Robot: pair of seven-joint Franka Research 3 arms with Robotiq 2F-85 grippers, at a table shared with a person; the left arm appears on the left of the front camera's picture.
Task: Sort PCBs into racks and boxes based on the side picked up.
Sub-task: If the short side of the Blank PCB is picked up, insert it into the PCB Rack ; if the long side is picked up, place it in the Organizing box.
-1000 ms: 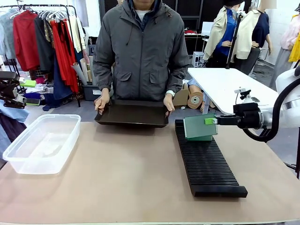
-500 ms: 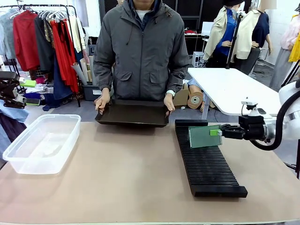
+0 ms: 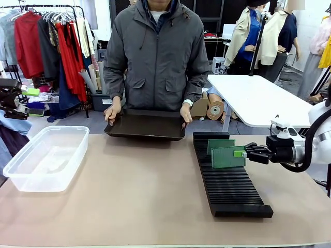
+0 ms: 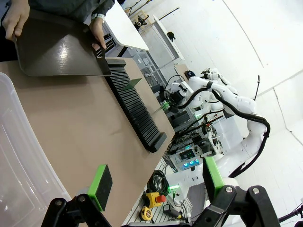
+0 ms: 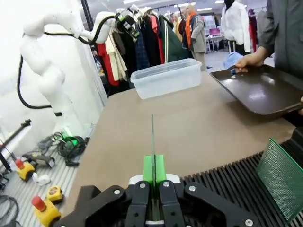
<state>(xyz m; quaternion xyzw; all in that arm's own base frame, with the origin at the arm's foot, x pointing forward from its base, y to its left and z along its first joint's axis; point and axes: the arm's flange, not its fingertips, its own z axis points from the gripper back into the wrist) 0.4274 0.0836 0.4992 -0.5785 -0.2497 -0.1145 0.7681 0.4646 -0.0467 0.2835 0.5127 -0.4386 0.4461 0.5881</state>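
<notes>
Tub (image 3: pixel 46 157) left, rack (image 3: pixel 227 175) right, tray (image 3: pixel 146 125) behind between them.

A clothes rail (image 3: pixel 49 31) hung with red and grey garments is seen far left, a white table (image 3: pixel 258 98) far right, over grey floor.

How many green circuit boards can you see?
2. One PCB is gripped upright in the right pincer, over the black rack. The other PCB already stands in a slot just behind it. The person's tray looks bare.
</notes>
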